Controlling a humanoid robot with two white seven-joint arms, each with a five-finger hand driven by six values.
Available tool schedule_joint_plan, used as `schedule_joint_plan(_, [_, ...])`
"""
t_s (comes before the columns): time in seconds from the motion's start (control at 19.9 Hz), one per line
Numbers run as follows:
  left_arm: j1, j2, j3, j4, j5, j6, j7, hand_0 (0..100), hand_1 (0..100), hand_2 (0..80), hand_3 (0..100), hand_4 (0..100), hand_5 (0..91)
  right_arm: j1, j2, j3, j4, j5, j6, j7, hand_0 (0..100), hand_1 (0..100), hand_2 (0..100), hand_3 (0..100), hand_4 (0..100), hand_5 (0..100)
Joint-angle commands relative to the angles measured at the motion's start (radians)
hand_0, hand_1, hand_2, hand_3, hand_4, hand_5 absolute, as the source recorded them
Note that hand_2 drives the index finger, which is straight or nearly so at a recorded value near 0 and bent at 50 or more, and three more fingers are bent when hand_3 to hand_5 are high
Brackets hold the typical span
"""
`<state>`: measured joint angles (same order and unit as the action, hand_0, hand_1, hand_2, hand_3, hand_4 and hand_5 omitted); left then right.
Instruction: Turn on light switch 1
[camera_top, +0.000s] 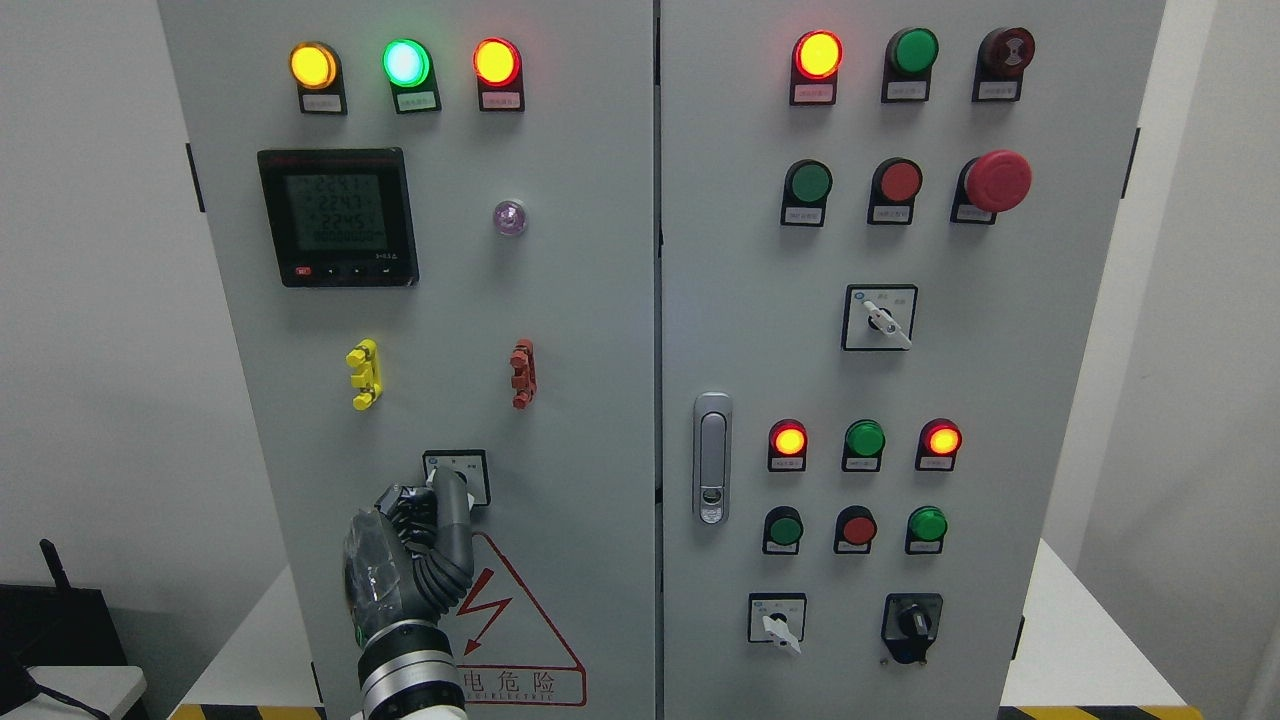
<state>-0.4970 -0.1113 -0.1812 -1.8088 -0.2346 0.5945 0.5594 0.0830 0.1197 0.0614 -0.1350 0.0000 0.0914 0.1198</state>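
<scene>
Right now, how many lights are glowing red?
4: one in the left door's top row, one at the right door's top left, two in its lower row.

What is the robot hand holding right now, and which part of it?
The left robot hand is at the rotary switch on the left cabinet door, fingers around its knob; a firm pinch cannot be confirmed.

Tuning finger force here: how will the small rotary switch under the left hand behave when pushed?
The rotary switch looks rigid and panel-mounted, so it probably turns rather than slides. Its small knob may slip off the left hand fingers. It likely clicks between positions, though that is hidden.
</scene>
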Motion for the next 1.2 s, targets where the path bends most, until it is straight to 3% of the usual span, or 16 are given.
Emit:
schedule_joint_plan(0.0, [0.0,-0.001,0.0,0.0,0.003,-0.001,-0.004,68,20,59.6,80,85,78.6,0.0,0.0,0.0,0.0,-0.017,-0.001,0.0,12,39,0,0,0,0])
schedule_joint_plan(0.45, [0.002,-0.001,0.002,0.0,0.003,-0.001,-0.004,55,17,59.3,80,84,78.0,0.0,0.0,0.0,0.0,-0.018,-0.001,0.0,12,39,0,0,0,0])
schedule_joint_plan(0.6, [0.005,-0.001,0.002,0.0,0.003,-0.001,-0.004,32,20,59.2,80,84,77.5,0.0,0.0,0.0,0.0,-0.017,-0.001,0.0,12,39,0,0,0,0])
schedule_joint_plan(0.8, [0.005,-0.001,0.002,-0.003,0.003,-0.002,-0.004,18,25,59.1,80,84,77.3,0.0,0.0,0.0,0.0,-0.017,-0.001,0.0,12,39,0,0,0,0])
schedule_joint_plan(1.15, [0.017,-0.004,0.002,-0.007,0.003,-0.004,-0.004,13,27,59.4,80,84,77.2,0.0,0.0,0.0,0.0,-0.017,-0.001,0.0,12,39,0,0,0,0])
